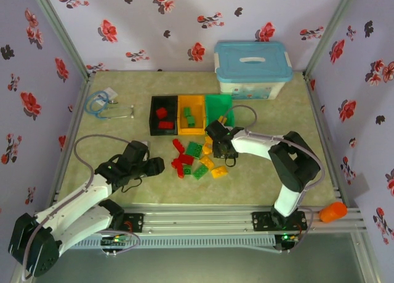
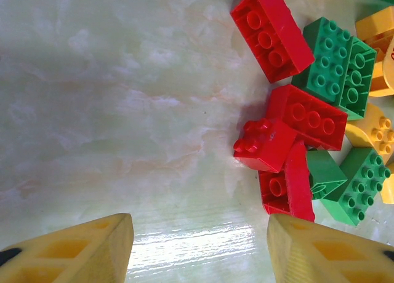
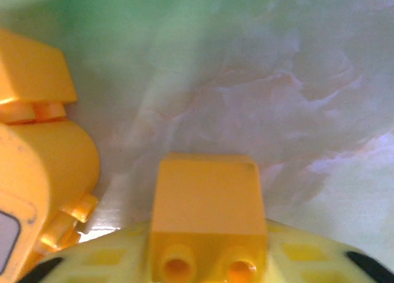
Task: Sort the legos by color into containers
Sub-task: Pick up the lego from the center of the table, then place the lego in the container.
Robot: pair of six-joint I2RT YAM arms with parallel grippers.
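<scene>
Red, green and yellow legos [image 1: 194, 159] lie in a loose pile at mid-table. Behind them stand the containers in a row: black [image 1: 153, 118] with red bricks, orange-yellow [image 1: 200, 118] with green bricks, green [image 1: 217, 102]. My right gripper [image 1: 211, 140] sits at the pile's right end, just in front of the green bin, closing on a yellow lego [image 3: 208, 215]; more yellow bricks [image 3: 37, 154] lie to its left. My left gripper [image 1: 157, 166] hangs low, left of the pile, open over bare table [image 2: 200, 246]. Red bricks [image 2: 286, 144] lie ahead and to its right.
A large white box with a light-blue lid [image 1: 252, 67] stands at the back right. A blue stethoscope [image 1: 101, 104] lies at the back left. An orange object [image 1: 332, 212] sits by the front right rail. Floral walls close in three sides.
</scene>
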